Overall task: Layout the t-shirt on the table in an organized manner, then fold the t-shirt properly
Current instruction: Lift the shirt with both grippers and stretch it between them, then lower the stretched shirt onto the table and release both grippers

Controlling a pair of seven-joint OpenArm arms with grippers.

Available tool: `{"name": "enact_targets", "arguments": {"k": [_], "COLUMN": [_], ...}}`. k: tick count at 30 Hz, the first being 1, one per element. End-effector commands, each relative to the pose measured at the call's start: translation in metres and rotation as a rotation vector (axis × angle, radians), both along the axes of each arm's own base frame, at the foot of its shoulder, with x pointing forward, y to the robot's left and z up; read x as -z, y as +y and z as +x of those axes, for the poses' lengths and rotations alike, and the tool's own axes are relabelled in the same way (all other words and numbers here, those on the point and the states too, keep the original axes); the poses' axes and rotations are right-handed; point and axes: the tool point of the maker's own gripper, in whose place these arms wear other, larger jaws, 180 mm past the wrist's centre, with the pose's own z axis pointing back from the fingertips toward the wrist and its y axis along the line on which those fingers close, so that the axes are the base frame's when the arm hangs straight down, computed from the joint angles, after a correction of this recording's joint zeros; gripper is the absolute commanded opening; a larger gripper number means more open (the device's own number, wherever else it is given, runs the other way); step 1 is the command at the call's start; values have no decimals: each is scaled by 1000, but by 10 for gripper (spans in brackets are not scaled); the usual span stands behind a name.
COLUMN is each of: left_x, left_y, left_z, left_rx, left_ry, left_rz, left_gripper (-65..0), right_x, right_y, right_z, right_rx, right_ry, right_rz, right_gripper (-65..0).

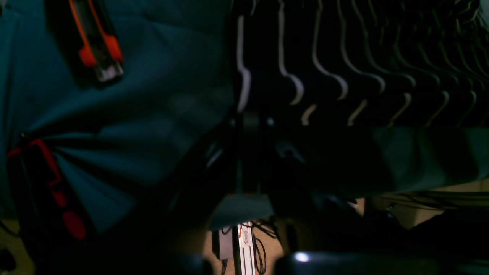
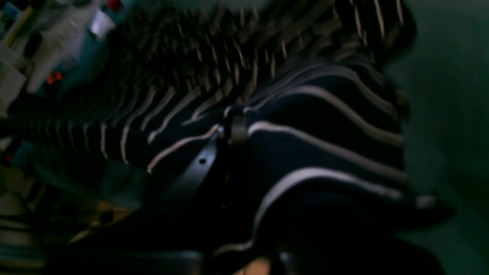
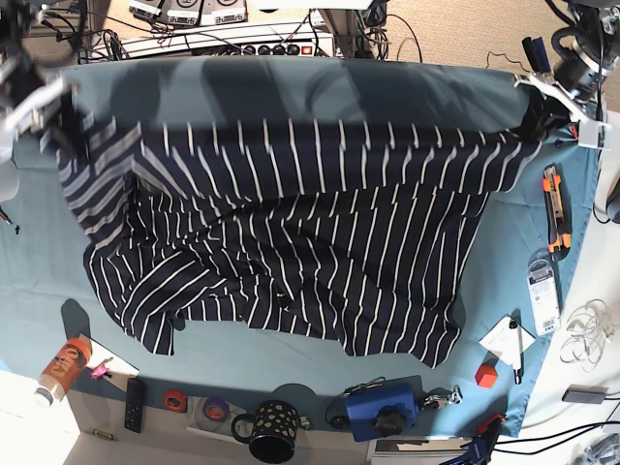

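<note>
T-shirt [image 3: 291, 242] stretched over table [image 3: 291, 82], left fingers [image 3: 536, 105] and right fingers [image 3: 66, 124] clenched on its corners

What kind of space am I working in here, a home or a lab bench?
Most likely a lab or workshop bench: a wide table under teal cloth, a utility knife and tape rolls at its edges, and cables and electronics behind it.
</note>
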Motion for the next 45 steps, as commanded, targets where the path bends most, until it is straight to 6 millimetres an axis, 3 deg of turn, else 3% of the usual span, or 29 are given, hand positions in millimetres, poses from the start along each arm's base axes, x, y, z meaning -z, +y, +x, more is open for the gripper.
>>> {"name": "enact_targets", "arguments": {"k": [1,5,14,17,23,28,32,37,40,45], "left_x": [-7,-4,-16,-18,-18,-20,-21,-21,-19,-31], "left_y": [5,6,37,37,36,22,11,-10,-24,-6], "left_z": [0,-5,-10,-8,-8,3,24,59,81,119], "left_rx": [-8,-11,-100,-103,-99,-72,-53,-11,38,-80], "left_ry": [-21,-4,-41,-57,-60,-99,-165,-203,-212,-284], "left_rz": [18,21,75,72,69,34,38,79,149,266], "left_gripper": [-650,-650,-650,-650,-650,-650,-650,-650,-650,-650], "right_x": [-8,5,9,17,35,20,2,9,-2,-17], "right_y": [-4,-6,-2,14,69,90,87,60,42,13], "right_z": [-4,-26,-27,-24,-8,25,52,79,100,127], "right_rx": [9,40,27,-24,-195,-269,-268,-184,-99,10], "right_ry": [-18,54,67,87,108,9,-82,-59,-123,-197], "right_rz": [-14,-3,7,40,147,170,129,-59,-146,-272], "right_gripper": [-650,-650,-650,-650,-650,-650,-650,-650,-650,-650]}}
